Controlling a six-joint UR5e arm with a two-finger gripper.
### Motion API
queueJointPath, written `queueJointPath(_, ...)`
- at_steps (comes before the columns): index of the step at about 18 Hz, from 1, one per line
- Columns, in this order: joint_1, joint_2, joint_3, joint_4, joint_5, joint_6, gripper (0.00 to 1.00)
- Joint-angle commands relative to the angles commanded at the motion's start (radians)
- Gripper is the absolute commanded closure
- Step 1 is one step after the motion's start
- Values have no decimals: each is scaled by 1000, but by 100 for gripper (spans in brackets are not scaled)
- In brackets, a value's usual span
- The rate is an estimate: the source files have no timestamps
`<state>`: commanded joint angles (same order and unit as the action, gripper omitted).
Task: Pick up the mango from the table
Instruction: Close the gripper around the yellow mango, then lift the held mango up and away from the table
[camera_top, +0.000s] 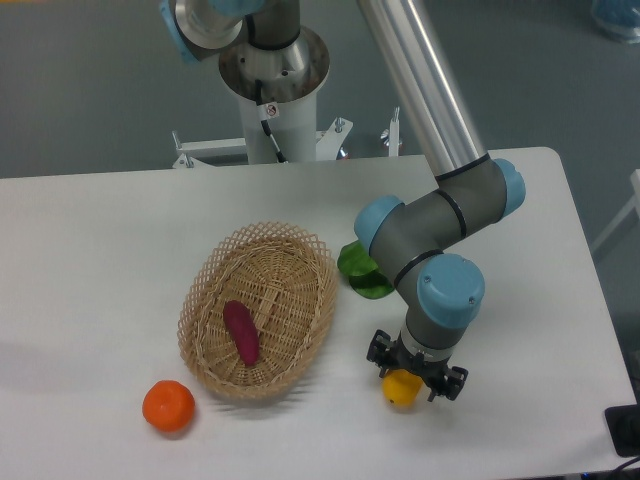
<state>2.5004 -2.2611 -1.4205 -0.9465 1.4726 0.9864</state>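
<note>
- My pincer (404, 378) hangs straight down over the mango (401, 389), low at the table (90, 230), at about five o'clock from the middle of the tabletop.
- The mango lies on the white surface right under my wrist; only its yellow lower end shows below the black finger mounts, the rest is hidden by my own arm.
- My black fingers (378, 352) stand on either side of the fruit, one at nine o'clock of it and one at three o'clock.
- I cannot tell whether the fingers press on the mango or stand just off its skin; the wrist blocks that contact.
- The wicker basket (205, 290) sits at nine o'clock of the mango, well apart from it, with a purple item (241, 332) lying inside on its floor.
- A green vegetable (361, 272) lies at twelve o'clock of the mango, just beside the basket's rim and partly behind my forearm.
- A round orange fruit (168, 406) rests on the table at seven o'clock of the basket, near its rim.
</note>
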Motion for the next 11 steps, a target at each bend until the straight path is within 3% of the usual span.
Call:
queueJointPath(3, 0, 3, -2, 0, 2, -12, 64)
queueJointPath(11, 8, 40, 0, 0, 0, -3, 63)
